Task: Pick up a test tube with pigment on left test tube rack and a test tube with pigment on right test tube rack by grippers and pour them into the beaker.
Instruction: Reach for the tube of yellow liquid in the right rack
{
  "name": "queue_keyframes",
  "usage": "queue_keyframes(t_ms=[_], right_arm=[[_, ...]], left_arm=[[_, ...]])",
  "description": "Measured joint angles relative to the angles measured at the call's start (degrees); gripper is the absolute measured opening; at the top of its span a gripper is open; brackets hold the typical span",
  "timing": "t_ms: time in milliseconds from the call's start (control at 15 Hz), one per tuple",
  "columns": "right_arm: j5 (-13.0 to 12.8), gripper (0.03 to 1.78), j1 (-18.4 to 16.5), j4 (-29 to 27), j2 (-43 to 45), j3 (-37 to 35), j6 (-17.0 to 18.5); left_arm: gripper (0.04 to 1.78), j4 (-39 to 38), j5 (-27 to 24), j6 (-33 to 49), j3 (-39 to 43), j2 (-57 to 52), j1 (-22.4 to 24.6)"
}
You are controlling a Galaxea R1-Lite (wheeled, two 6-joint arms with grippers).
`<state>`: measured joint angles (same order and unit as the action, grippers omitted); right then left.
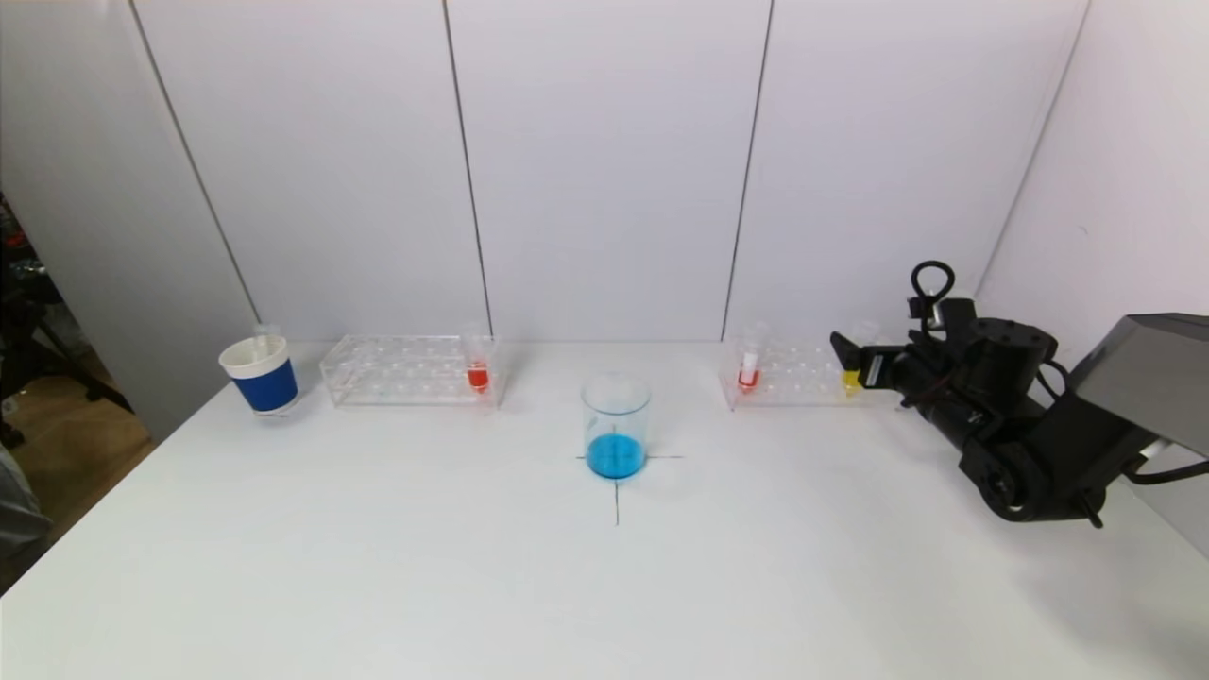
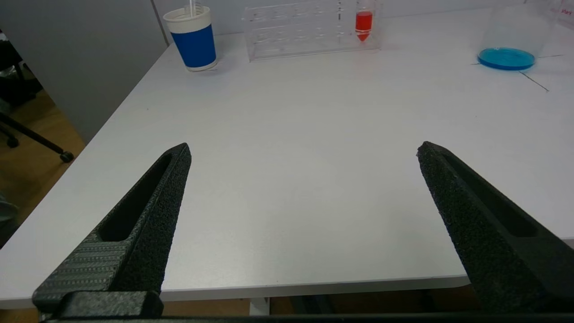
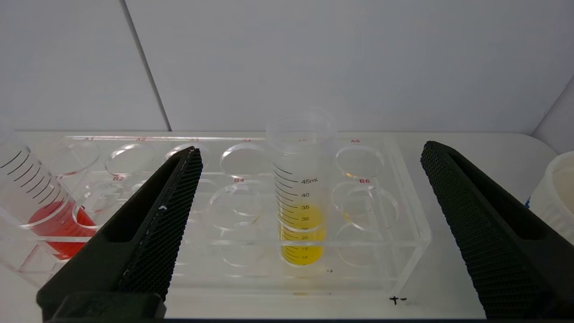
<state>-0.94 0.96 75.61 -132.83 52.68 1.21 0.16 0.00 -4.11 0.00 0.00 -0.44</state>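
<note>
Bright, even light; soft shadows

The yellow tube (image 3: pixel 301 197) carries a printed black scale — "45mL", then 40, 35, 30, and lower 15 and 10; the mark between them is unclear. The right rack (image 3: pixel 406 233) has small red hole labels: B2, B4, B6 and A6 can be read — the other labels in the back row are too faint.

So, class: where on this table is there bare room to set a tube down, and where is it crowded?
Free: the wide front of the table, and the gaps between the beaker and each rack. Crowded: the back row, where the right pincer sits at the right rack.
</note>
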Motion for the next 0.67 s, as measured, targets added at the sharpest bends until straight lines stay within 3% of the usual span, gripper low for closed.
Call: queue_keyframes(t_ms=[667], right_arm=[[-0.62,1.77,0.27,-0.11,-3.55,3.91,-0.24]], left_arm=[[1.76,0.02,0.0,0.01,0.0,0.0,0.0]])
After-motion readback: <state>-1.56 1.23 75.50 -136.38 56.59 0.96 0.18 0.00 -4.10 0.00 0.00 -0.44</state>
